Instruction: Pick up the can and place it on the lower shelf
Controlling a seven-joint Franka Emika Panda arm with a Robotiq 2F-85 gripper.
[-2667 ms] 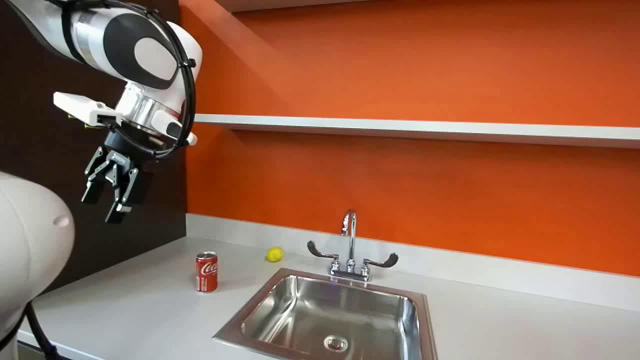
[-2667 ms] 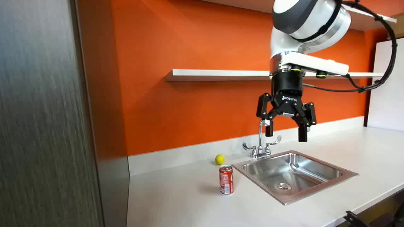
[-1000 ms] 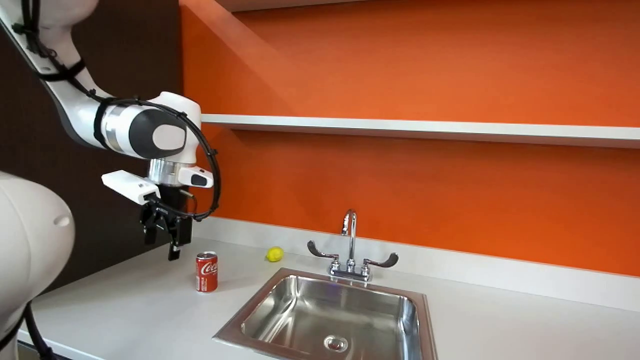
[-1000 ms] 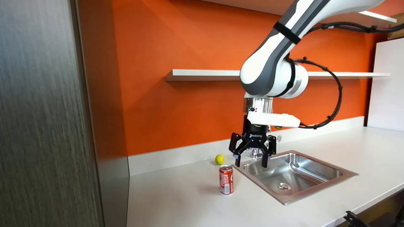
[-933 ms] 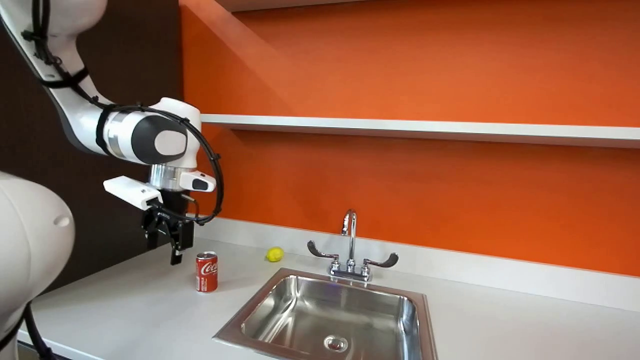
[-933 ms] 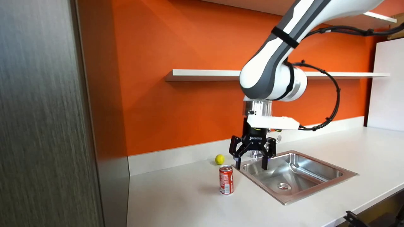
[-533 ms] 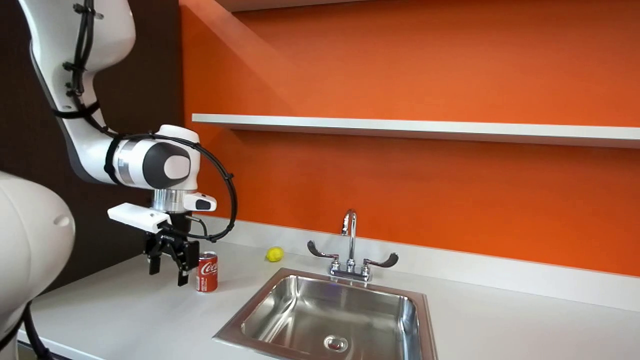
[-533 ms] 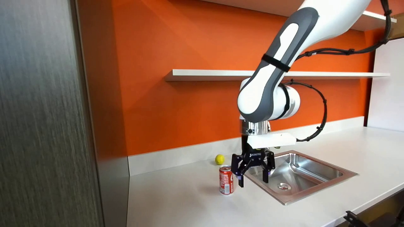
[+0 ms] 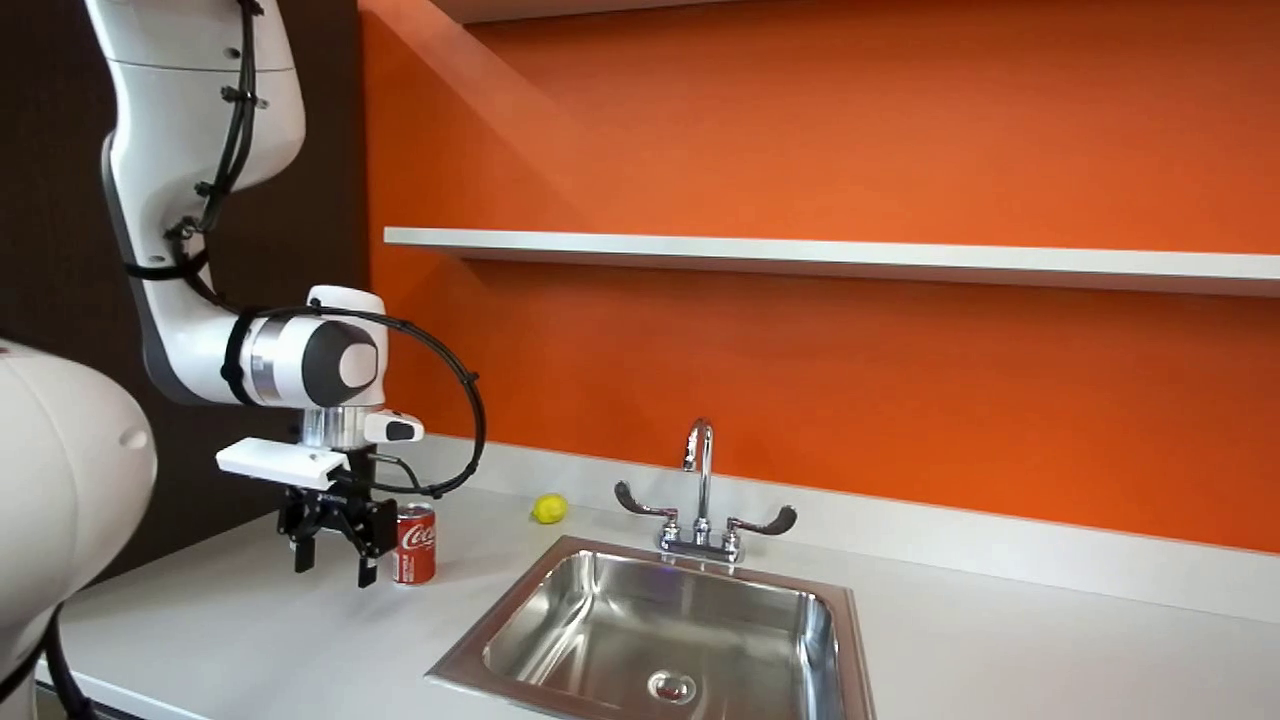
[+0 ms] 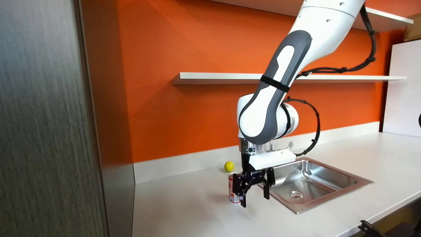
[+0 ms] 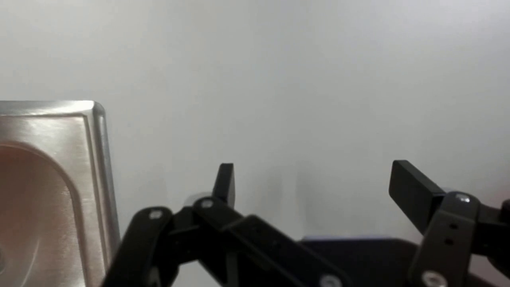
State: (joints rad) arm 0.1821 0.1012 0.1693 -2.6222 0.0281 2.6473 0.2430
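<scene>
Hanging low over the worktop [image 9: 1000,640], your gripper [image 9: 335,563] points down in both exterior views, with the white arm [image 9: 200,345] above it. Its fingers [image 11: 412,191] are wide apart, and in the wrist view you see worktop between them.

The can [image 9: 415,545], red with white lettering, stands upright on the worktop, outside that gap. In an exterior view it shows just beside the fingers, lettering towards you; in an exterior view one finger hides part of the can [image 10: 231,187]. Whether the two touch, you cannot tell.

The lower shelf [image 9: 830,255], long and white, runs along the orange wall [image 9: 900,400], well above both the can and the tap [image 9: 704,480]; in an exterior view the arm crosses in front of the lower shelf [image 10: 210,76].

The sink [image 9: 855,650] is let into the worktop, with the tap behind it and the can off to one side. In the wrist view you have a corner of its rim on the left. A yellow ball [image 9: 549,508] sits on the worktop near the foot of the wall, between can and tap as an exterior view shows them. A black cable [image 9: 468,378] loops out from the arm and back in beside the gripper.
</scene>
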